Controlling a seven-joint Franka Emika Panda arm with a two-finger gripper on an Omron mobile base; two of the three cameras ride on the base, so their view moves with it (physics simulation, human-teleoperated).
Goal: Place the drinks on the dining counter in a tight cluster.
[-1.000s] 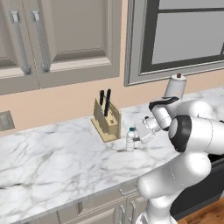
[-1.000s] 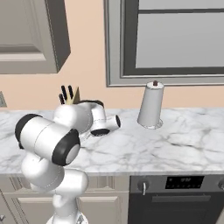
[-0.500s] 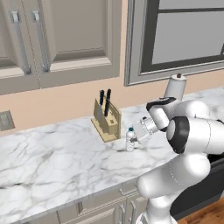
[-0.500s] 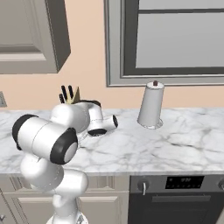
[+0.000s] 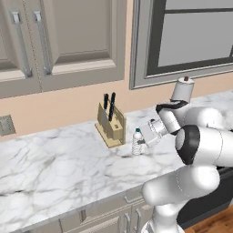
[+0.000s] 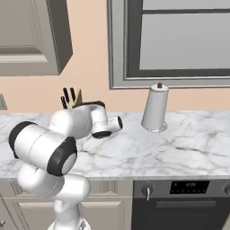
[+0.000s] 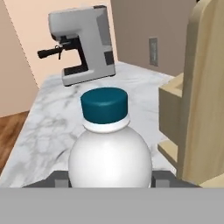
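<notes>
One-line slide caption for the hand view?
Fingers closed on the teal-capped water bottle, knife block beside it, espresso machine beyond.

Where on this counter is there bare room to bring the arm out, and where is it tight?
Open marble lies left of the knife block, and between the arm and the paper towel roll. It is crowded where the tool is shut on the water bottle, just right of the block. A coffee machine stands at the far end.

Base views flank the arm, sharing the counter [image 5: 54, 159]; hand view close, low
</notes>
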